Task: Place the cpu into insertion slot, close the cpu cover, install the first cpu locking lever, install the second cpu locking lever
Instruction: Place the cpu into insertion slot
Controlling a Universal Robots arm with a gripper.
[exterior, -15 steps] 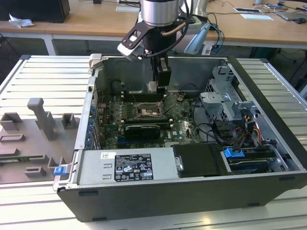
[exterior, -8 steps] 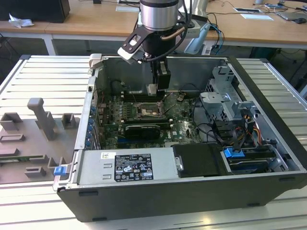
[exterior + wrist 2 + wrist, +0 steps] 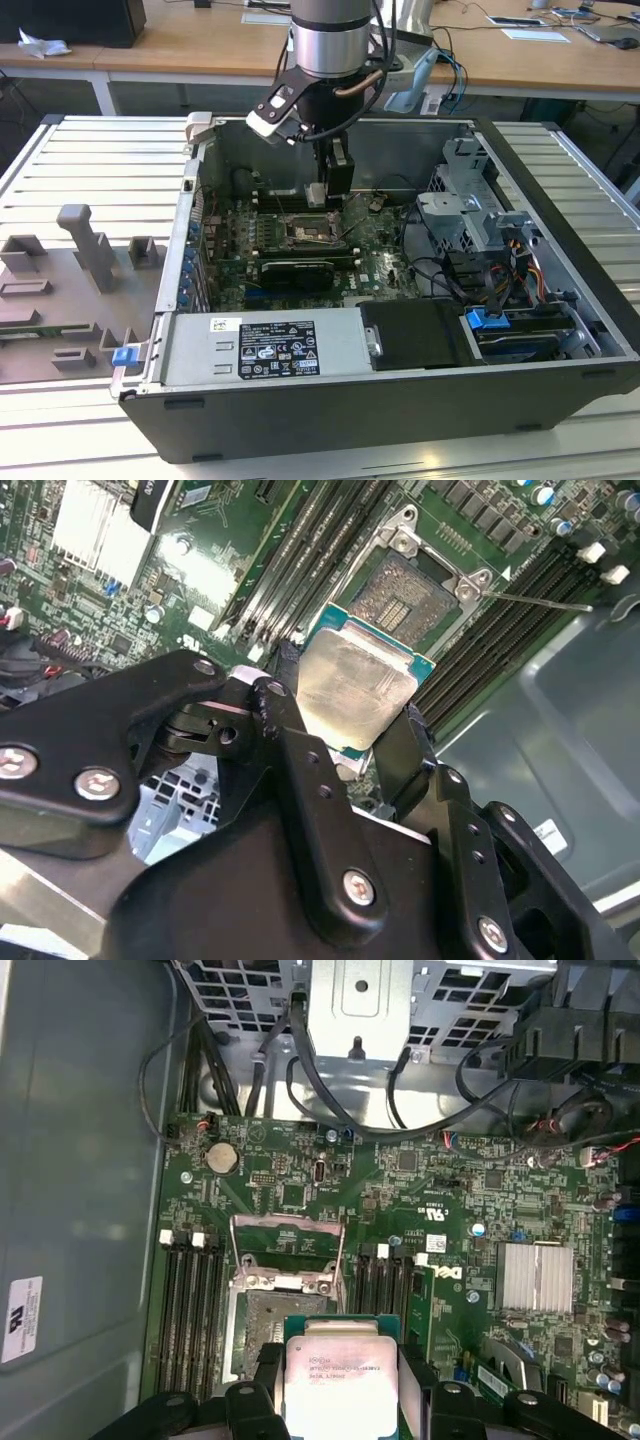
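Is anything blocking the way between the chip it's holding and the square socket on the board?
Nothing visible does. The pincer holds the chip close to the socket, whose pin field lies bare. The metal cover is swung open, off the socket.

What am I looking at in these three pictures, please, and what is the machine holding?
That is a robot arm working inside an open computer case on a ribbed table. The exterior view looks from off the arm; both wrist views come from cameras riding on the arm, beside its gripper. The gripper's two black fingers are shut on the cpu, a small square silvery chip, held above the motherboard near the slot, the square socket. The slot's cover stands open. A grey moulded tray lies at the exterior view's left.
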